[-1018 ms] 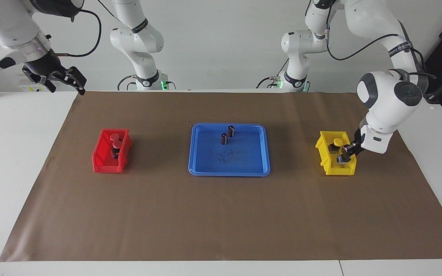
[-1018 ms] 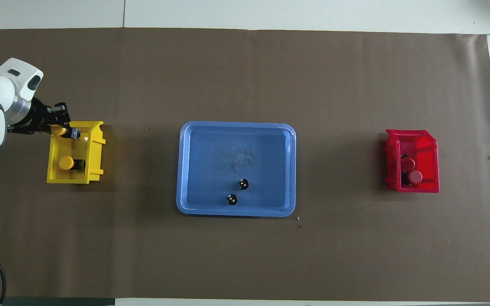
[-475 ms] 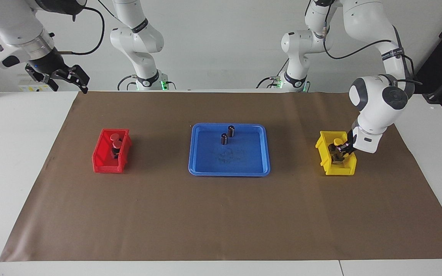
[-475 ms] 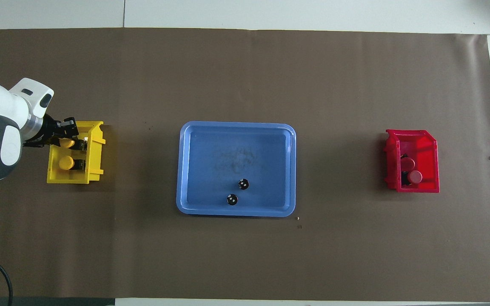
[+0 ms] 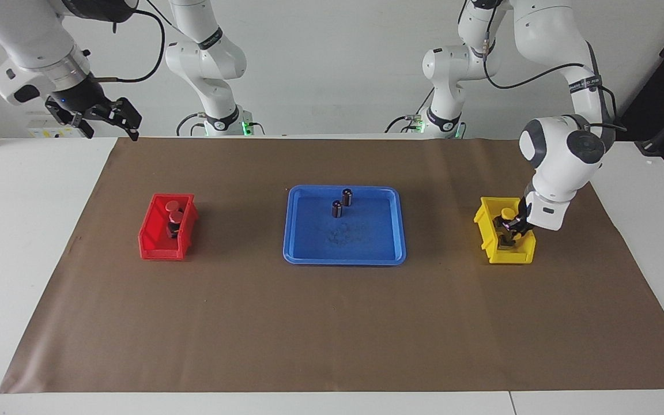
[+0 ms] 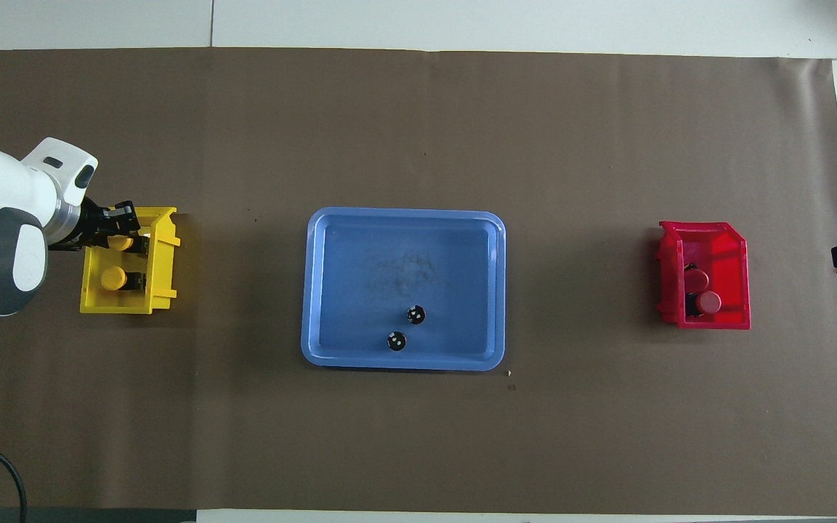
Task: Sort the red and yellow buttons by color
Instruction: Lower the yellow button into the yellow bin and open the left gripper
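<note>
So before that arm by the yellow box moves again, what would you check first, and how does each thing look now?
1. Left gripper down in the yellow bin, on the yellow button it brought: ok.
2. Has it let go of that button? Cannot tell; check before lifting.
3. Other yellow button lies in the same bin: ok.
4. Both red buttons lie in the red bin: ok.
5. Blue tray holds only the two dark cylinders, no buttons left: ok.
6. Right gripper open, waiting raised over the table's edge at its own end, out of the way: ok.
</note>
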You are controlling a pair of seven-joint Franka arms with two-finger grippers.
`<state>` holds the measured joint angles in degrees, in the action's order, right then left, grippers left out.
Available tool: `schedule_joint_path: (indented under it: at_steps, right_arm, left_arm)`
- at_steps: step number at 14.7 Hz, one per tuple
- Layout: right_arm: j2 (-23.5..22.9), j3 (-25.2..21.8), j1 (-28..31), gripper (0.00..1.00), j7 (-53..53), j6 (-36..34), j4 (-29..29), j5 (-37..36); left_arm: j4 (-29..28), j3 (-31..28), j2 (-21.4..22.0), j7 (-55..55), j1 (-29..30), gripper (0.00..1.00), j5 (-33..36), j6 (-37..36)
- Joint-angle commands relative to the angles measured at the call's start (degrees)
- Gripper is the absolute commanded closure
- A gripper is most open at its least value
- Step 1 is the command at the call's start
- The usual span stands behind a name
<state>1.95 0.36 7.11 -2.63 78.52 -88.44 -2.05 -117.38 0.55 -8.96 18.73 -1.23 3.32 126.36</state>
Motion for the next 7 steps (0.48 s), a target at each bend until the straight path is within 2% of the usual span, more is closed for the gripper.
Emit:
schedule_joint_path:
  at_steps: [1, 7]
  right_arm:
    - [0.87, 0.34, 0.36, 0.00, 0.17, -0.82, -0.77, 0.03]
    - [0.87, 0.34, 0.45, 0.00, 0.17, -0.82, -0.77, 0.12]
  left_arm:
    - [0.83, -0.20, 0.96, 0.52, -0.44, 0.53, 1.77, -1.55]
    - [2.85, -0.20, 1.05, 0.43, -0.35, 0.50, 1.86, -4.02]
